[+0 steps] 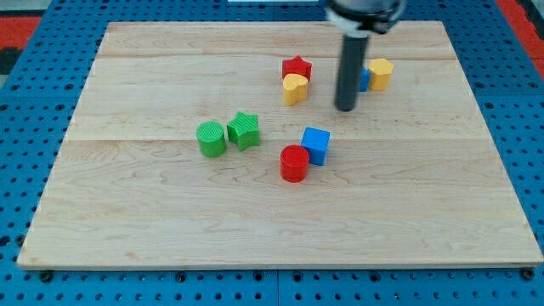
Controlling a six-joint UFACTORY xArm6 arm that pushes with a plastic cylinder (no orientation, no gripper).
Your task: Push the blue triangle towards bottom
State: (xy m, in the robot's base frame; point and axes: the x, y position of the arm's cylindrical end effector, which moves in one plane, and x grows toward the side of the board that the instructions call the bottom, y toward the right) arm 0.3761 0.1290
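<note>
The blue triangle is mostly hidden behind my rod; only a blue sliver shows, touching the left side of a yellow block near the view's top right. My tip rests on the wooden board just below and left of that blue sliver.
A red star sits against a yellow block left of the rod. A blue cube touches a red cylinder near the centre. A green cylinder and a green star stand at centre left. The board's top edge is near.
</note>
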